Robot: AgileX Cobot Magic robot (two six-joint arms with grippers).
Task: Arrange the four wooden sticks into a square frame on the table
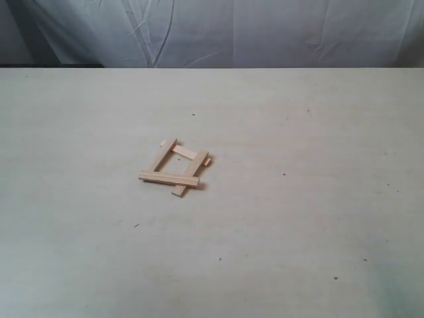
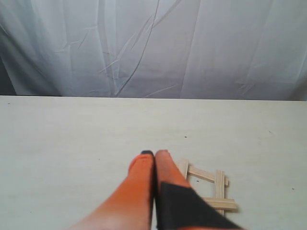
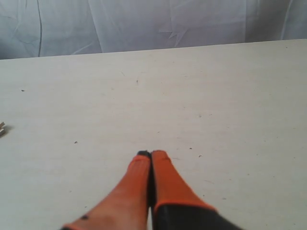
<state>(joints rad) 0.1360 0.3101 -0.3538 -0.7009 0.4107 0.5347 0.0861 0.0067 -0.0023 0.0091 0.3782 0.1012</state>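
Observation:
The four wooden sticks lie as a small square frame point(image 1: 175, 167) near the middle of the pale table point(image 1: 298, 218), corners overlapping and ends sticking out. Neither gripper shows in the exterior view. In the left wrist view the frame point(image 2: 211, 184) lies just beside my left gripper point(image 2: 154, 154), whose orange fingers are pressed together with nothing between them; the gripper hides part of the frame. My right gripper point(image 3: 151, 155) is shut and empty over bare table point(image 3: 216, 96). A stick end point(image 3: 2, 128) peeks in at that view's edge.
A wrinkled white cloth point(image 1: 232, 30) hangs behind the table's far edge. Tiny dark specks dot the table surface.

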